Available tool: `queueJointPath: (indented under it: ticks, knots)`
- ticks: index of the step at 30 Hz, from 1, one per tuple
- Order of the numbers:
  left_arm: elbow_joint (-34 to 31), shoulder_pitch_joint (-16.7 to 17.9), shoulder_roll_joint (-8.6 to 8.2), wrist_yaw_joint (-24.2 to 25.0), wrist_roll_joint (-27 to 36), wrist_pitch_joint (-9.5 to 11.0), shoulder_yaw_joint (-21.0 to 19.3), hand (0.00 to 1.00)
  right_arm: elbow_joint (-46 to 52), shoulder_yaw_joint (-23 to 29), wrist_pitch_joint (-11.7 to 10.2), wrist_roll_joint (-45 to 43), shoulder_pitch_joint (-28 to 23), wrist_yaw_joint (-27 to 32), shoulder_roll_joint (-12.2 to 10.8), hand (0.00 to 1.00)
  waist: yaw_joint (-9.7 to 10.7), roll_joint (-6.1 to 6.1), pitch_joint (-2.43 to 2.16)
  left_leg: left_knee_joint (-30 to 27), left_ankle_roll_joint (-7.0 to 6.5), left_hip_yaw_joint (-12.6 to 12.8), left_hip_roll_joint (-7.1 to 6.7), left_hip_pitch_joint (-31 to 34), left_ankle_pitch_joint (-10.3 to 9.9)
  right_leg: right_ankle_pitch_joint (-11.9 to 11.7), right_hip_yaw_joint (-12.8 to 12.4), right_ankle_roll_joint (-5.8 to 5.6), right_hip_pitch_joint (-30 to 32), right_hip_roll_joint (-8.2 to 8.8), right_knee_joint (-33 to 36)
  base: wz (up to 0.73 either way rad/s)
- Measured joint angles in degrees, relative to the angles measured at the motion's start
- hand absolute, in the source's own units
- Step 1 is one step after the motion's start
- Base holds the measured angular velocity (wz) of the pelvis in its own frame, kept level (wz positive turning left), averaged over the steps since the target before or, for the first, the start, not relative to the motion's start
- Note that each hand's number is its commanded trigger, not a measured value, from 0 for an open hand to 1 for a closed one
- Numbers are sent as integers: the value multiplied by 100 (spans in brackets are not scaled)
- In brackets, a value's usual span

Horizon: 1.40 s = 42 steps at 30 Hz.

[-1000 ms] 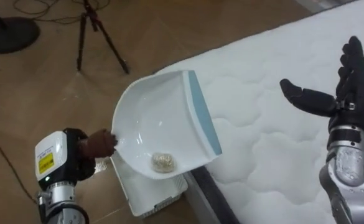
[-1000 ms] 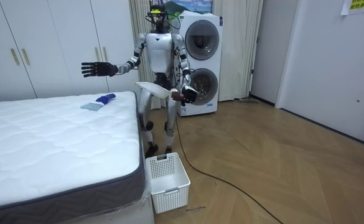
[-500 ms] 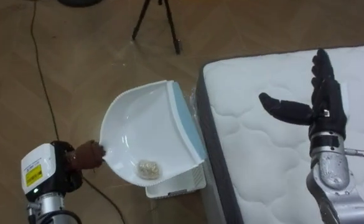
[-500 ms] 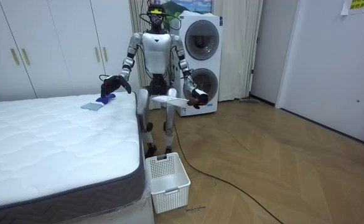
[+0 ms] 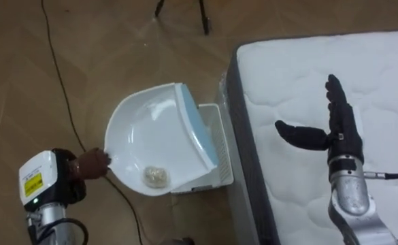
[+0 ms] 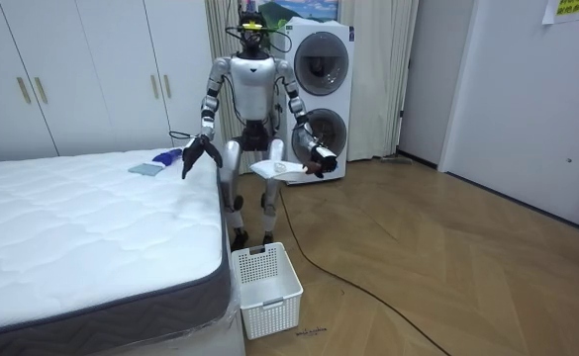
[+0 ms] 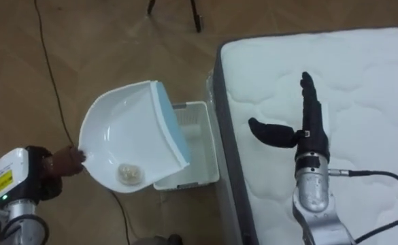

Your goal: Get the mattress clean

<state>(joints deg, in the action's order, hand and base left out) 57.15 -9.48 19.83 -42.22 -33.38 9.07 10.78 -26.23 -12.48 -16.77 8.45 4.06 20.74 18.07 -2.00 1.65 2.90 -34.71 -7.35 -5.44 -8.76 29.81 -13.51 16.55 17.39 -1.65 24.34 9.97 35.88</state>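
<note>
Beside the bed (image 5: 362,75), left hand (image 5: 92,163) gripping the dustpan (image 5: 151,136) should tip it squarely over the basket (image 5: 219,156) mid-frame; right hand (image 5: 336,134) spread.

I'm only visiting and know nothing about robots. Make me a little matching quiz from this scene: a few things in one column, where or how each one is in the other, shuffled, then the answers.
Things
1. dustpan
2. small crumpled wad
3. white basket
4. right hand

Places or states
A. open, over the mattress
B. on the floor beside the mattress
C. held up by the left hand, over the floor
D. lying in the dustpan

Pairs: 1-C, 2-D, 3-B, 4-A.
</note>
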Motion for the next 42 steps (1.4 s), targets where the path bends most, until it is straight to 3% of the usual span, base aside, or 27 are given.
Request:
queueJointPath:
  ticks: [4, 5, 9, 14, 18, 22, 25, 28, 30, 31, 32, 33, 35, 36, 37, 41, 42]
  knots:
    - [4, -258, 216, 23, -116, -10, 203, 100, -70, -6, 0, 9, 12, -12, -37, 0, 144, -98, 31, -25, -22, -1, -54, 196, 35, -17, -157, -14, 266, 6, 133, 3]
    - [14, -362, 268, 23, -123, -42, 282, 100, -119, -21, -1, 23, 69, -4, -40, 0, 206, -175, 60, -51, -31, -26, -83, 252, 49, -10, -141, -11, 325, 40, 213, 15]
    - [25, -695, 442, 42, -224, -128, 531, 100, -232, -32, 10, -74, 208, 6, -22, 0, 334, -409, 42, -106, -75, 108, -117, 546, 75, 12, -70, -17, 693, 190, 439, -4]
    - [25, -912, 902, 310, -364, -503, 804, 100, -340, -191, 189, -203, 204, -34, -4, 0, 566, -572, 39, -100, -89, 209, -212, 696, 82, 106, -185, -6, 1018, 300, 680, -7]
    - [43, -1044, 997, 468, -497, -736, 855, 100, -452, -188, 191, -227, 212, -93, 57, 0, 669, -697, 52, -122, -97, 319, -272, 750, 92, 176, -384, -31, 1234, 364, 896, -5]
    - [213, -1105, 1068, 672, -428, -816, 973, 100, -463, -189, 255, -315, 146, -197, 297, 0, 773, -977, 50, -64, -93, 445, -309, 882, 93, 241, -477, 14, 1475, 377, 1016, -7]
    - [335, -1143, 1144, 818, -429, -1004, 975, 100, -331, -189, 245, -431, 176, -211, 309, 0, 855, -1014, 40, -10, -64, 532, -308, 908, 110, 303, -571, 58, 1567, 379, 1081, -9]
    - [496, -1326, 1174, 922, -426, -1015, 972, 100, -241, -190, 240, -541, 138, -215, 391, 0, 869, -1020, 39, -7, -37, 602, -303, 935, 125, 326, -628, 62, 1586, 381, 1117, -1]
    - [509, -1355, 1263, 988, -422, -1034, 972, 100, -240, -181, 236, -625, 123, -223, 439, 0, 893, -1022, 40, 1, 45, 630, -316, 931, 118, 335, -628, 69, 1624, 384, 1145, 0]
    - [502, -1351, 1350, 1079, -423, -1062, 973, 100, -238, -179, 230, -658, 112, -236, 439, 0, 941, -1019, 38, 33, 330, 632, -335, 929, 128, 334, -589, 85, 1651, 382, 1159, 6]
    - [506, -1351, 1407, 1176, -400, -1127, 975, 100, -231, -159, 176, -676, 78, -274, 440, 0, 996, -1014, 35, 188, 764, 668, -366, 892, 181, 314, -583, 163, 1617, 380, 1060, 8]
    - [519, -1353, 1436, 1212, -354, -1145, 976, 100, -228, -153, 136, -676, 67, -277, 444, 0, 1004, -1016, 36, 309, 888, 743, -361, 864, 231, 297, -586, 190, 1588, 394, 987, -4]
    - [703, -1440, 1654, 1366, -319, -1158, 972, 100, -221, -152, 0, -677, 27, -301, 428, 0, 1045, -1098, 39, 386, 872, 1512, -19, 888, 272, 265, -484, 242, 1583, 468, 933, 0]
    - [765, -1481, 1701, 1386, -319, -1159, 972, 100, -215, -152, -18, -695, 2, -303, 428, 0, 1085, -1110, 38, 384, 870, 1623, 28, 887, 273, 280, -463, 253, 1588, 469, 966, 24]
    - [859, -1560, 1774, 1387, -308, -1160, 970, 100, -164, -131, -23, -734, -53, -301, 437, 0, 1108, -1120, 39, 398, 867, 1630, 38, 885, 275, 318, -457, 267, 1612, 412, 996, 17]
    - [1077, -1584, 1917, 1398, -174, -1167, 973, 100, -2, -130, -14, -741, -115, -327, 506, 0, 1107, -1256, 27, 617, 610, 1610, 21, 886, 444, 360, -612, 349, 1777, 294, 1012, 4]
    - [1105, -1585, 1940, 1398, -138, -1176, 973, 100, 14, -130, -20, -739, -117, -335, 523, 0, 1113, -1271, 28, 647, 623, 1613, 19, 887, 468, 370, -627, 371, 1794, 292, 1028, 10]
